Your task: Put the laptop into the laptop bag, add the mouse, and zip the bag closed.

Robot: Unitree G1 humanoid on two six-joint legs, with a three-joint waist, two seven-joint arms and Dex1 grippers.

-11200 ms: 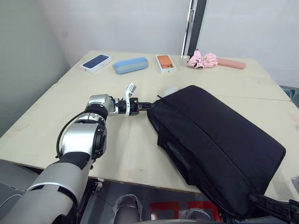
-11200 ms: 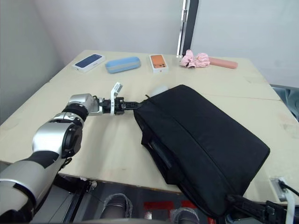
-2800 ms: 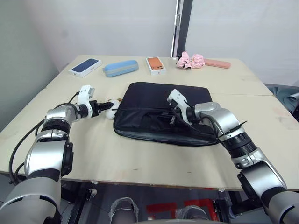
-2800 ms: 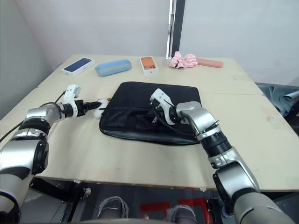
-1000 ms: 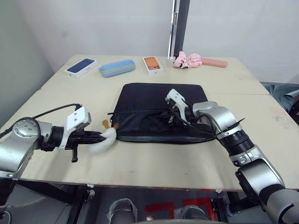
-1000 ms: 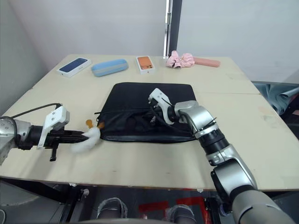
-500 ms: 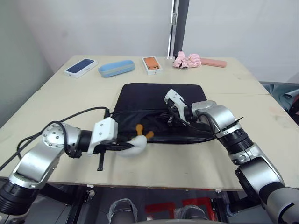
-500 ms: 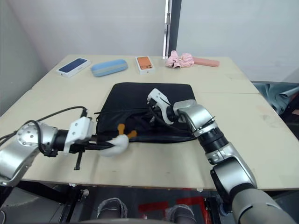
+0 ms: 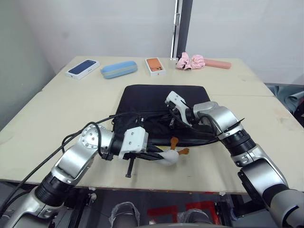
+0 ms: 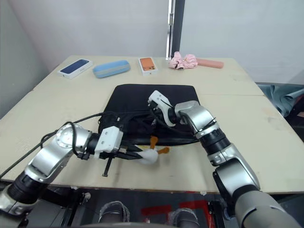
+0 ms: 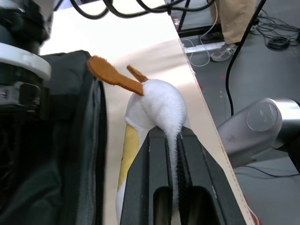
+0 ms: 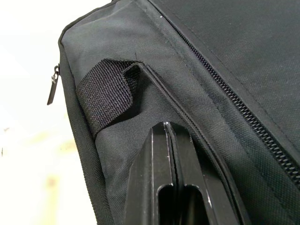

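The black laptop bag (image 9: 156, 97) lies flat mid-table. My left gripper (image 9: 159, 155) is shut on a fluffy white plush (image 9: 169, 157) with orange feet, just off the bag's near edge; the left wrist view has the plush (image 11: 159, 101) pinched between the fingers beside the bag's open side. My right gripper (image 9: 172, 118) is shut, its tips pressed on the bag's fabric beside a strap handle (image 12: 105, 91). Whether fabric is pinched there I cannot tell. The laptop and the mouse are out of view.
Along the far edge lie a blue phone box (image 9: 83, 68), a blue case (image 9: 118, 69), an orange phone box (image 9: 155, 66), a pink fabric bundle (image 9: 191, 61) and a pink case (image 9: 217, 63). The table's front edge runs just beyond the plush. A person's legs (image 11: 236, 18) stand off the table.
My left arm has carried the plush rightward along the bag's near edge, from beside its left end to its front middle. The right gripper has stayed on the bag.
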